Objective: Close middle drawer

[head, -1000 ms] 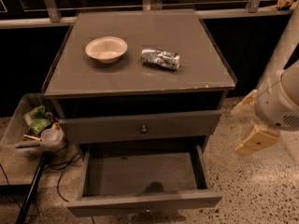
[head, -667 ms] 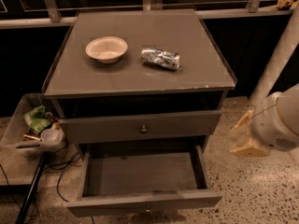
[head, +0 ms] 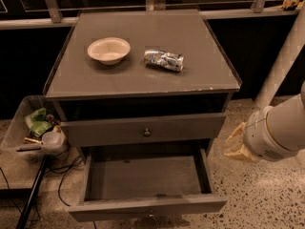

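Note:
The middle drawer [head: 143, 130] is a dark-grey flat front with a small round metal knob [head: 147, 132] at its centre. It stands out a little from the cabinet, under a dark gap below the top. My gripper [head: 236, 145], cream-coloured on a white arm [head: 279, 132], hangs to the right of the cabinet. It is about level with the middle drawer's lower edge and apart from it.
The bottom drawer [head: 147, 207] is pulled far out and is bare inside. A white bowl [head: 108, 49] and a crumpled silver packet [head: 164, 59] lie on the cabinet top [head: 143, 78]. A bin with litter [head: 35, 128] and cables stand at the left. A white pole [head: 281, 61] leans at the right.
My gripper and arm have moved left and a little down, closer to the cabinet's right side. The drawers have not moved.

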Action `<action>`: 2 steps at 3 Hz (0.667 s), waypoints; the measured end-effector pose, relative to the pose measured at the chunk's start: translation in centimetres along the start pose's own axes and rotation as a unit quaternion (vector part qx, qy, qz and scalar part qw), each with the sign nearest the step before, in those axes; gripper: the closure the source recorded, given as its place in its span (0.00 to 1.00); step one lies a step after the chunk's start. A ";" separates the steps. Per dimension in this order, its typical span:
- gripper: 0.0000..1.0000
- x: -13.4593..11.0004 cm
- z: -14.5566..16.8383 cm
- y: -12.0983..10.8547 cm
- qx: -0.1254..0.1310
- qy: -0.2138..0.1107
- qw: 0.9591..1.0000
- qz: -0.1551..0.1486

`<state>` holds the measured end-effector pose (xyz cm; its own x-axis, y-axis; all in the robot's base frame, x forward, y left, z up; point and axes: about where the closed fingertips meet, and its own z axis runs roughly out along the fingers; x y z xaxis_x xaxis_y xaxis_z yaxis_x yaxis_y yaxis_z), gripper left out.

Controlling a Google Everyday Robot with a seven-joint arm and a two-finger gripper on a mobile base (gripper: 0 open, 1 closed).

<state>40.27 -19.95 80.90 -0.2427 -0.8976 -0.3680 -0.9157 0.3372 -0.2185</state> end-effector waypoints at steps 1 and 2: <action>1.00 -0.1 0.8 0.9 0.001 -0.014 1.000 0.005; 1.00 -0.2 4.0 2.5 -0.005 -0.057 0.998 0.029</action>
<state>39.31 -17.83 76.83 -0.2573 -0.8386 -0.4802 -0.9049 0.3834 -0.1847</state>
